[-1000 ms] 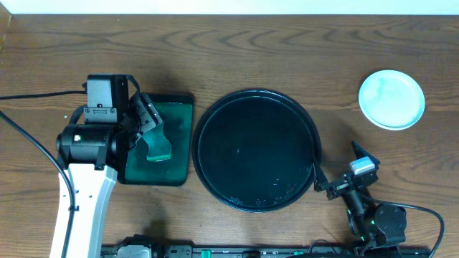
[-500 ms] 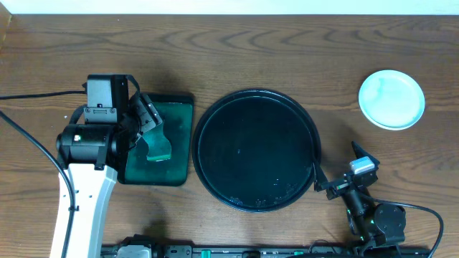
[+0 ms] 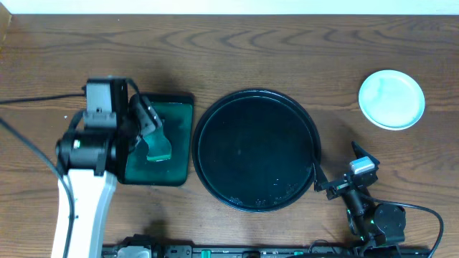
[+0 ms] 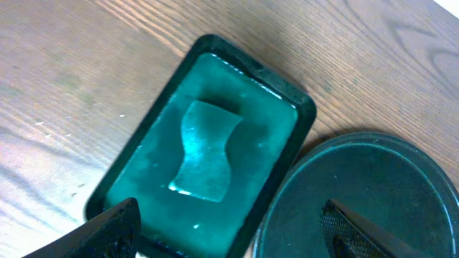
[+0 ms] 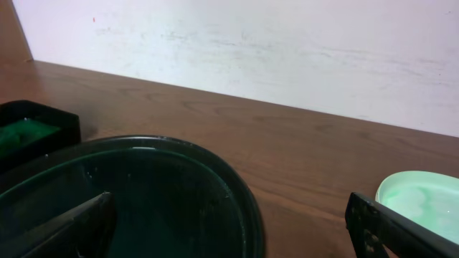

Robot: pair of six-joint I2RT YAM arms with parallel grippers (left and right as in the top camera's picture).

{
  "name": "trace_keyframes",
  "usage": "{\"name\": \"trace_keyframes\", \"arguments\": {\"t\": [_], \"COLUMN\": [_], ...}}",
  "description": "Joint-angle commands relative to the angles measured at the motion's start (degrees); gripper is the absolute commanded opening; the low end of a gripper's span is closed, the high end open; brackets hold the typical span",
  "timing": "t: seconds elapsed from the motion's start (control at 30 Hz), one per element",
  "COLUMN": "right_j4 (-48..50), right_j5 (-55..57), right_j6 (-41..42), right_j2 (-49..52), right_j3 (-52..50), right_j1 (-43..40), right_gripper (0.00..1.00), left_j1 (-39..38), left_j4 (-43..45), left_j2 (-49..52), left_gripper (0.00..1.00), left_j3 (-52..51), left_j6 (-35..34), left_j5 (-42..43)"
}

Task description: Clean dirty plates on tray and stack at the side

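Left of the black tray [image 3: 251, 136], the left gripper [image 3: 145, 129] is held above the small green tray [image 4: 301, 107], jaws spread wide, nothing gripped. A teal sponge [image 4: 204, 150] is seen lying loose in the middle of that small tray, untouched by the fingers.

No plates are seen on the black tray; only a few wet-looking glints are noted near its lower rim.

Right of the black tray, near its lower right rim, the right gripper [image 3: 337, 168] is parked low, jaws wide apart and empty. Well to the right of the black tray and further back, the plates [image 3: 391, 99] are set on the table [image 3: 287, 50], apart from both arms. The task is judged not yet done.

Handling, as a judgement: the plates are expected to be stiff, light, glossy and so slippery, worse if wet, and chippable if dropped. Hold is best taken at the raised rim, one finger above and one beneath; little purchase is offered by the flat middle.

Hard to make out: how many plates are in the stack cannot be counted from above. Faint pale patches are seen on the top plate, but smear or glare cannot be told. In the right wrist view the plate is cut off at the frame edge. The left side of the small green tray is hidden by the arm overhead.
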Motion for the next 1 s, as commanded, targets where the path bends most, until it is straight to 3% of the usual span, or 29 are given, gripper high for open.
{"name": "trace_keyframes", "arguments": {"t": [0.0, 0.1, 0.33, 0.53, 0.77, 0.97], "right_j4": [0.0, 0.0, 0.0, 0.0, 0.0, 0.0], "right_j5": [0.3, 0.3, 0.3, 0.3, 0.3, 0.3], "right_j6": [1.0, 1.0, 1.0, 1.0, 1.0, 1.0], "right_j2": [-0.4, -0.4, -0.4, -0.4, -0.4, -0.4], "right_j3": [-0.2, -0.2, -0.2, -0.2, -0.2, -0.2], "right_j1": [-0.4, -0.4, -0.4, -0.4, -0.4, -0.4], "right_gripper": [0.99, 0.99, 0.99, 0.99, 0.99, 0.99], "left_j1": [-0.1, -0.1, -0.1, -0.1, 0.2, 0.3], "left_j4": [2.1, 9.1, 30.4, 37.7, 45.4, 56.5], "left_j2": [-11.1, -19.7, -39.0, -53.9, -65.1, -64.9], "left_gripper": [0.80, 0.80, 0.81, 0.81, 0.81, 0.80], "left_j3": [-5.4, -12.2, -31.9, -43.9, -55.9, -65.9], "left_j6": [0.2, 0.5, 11.6, 17.0, 18.6, 18.4], "left_j5": [-5.1, -5.0, 0.9, 3.4, 3.1, 1.9]}}
